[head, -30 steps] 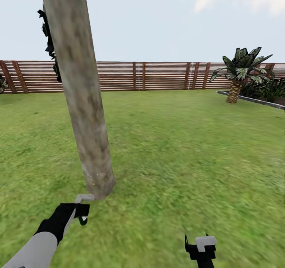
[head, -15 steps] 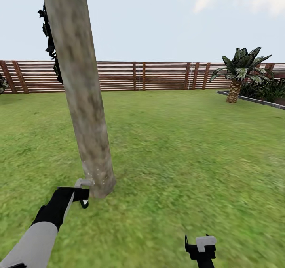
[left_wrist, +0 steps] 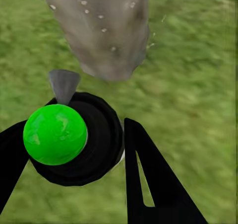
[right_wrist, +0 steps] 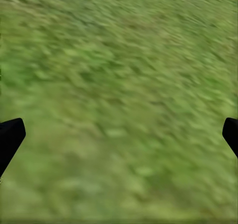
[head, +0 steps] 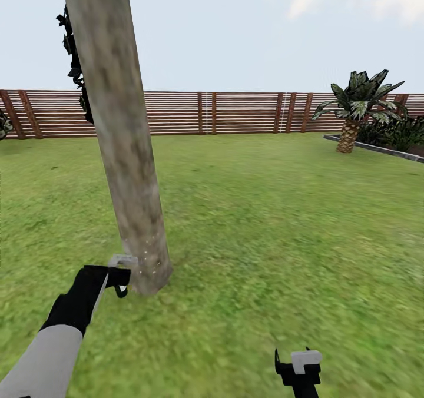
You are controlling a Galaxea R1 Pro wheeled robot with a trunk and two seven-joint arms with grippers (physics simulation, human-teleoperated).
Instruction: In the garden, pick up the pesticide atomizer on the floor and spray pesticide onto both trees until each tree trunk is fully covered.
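Note:
A thick grey-brown tree trunk [head: 121,145] rises from the grass left of centre. Tiny white pesticide specks [head: 148,258] dot its flared base. My left gripper [head: 119,279] is shut on the pesticide atomizer [head: 122,262], just left of the trunk's base. In the left wrist view the atomizer [left_wrist: 55,134] has a bright green round top in a black collar, held between my black fingers [left_wrist: 148,179]. Its grey nozzle [left_wrist: 63,84] points at the speckled trunk [left_wrist: 99,30]. My right gripper [head: 298,364] hangs low at the bottom right, open over bare grass [right_wrist: 119,110].
A reddish-brown slat fence [head: 235,112] closes the far side of the lawn [head: 282,221]. A short palm [head: 353,109] stands at a raised bed's edge [head: 377,148] on the right. A dark narrow tree [head: 73,62] shows behind the trunk.
My left arm has raised the atomizer along the left of the trunk's base. More white specks show on the bark. The right arm and the camera have stayed still.

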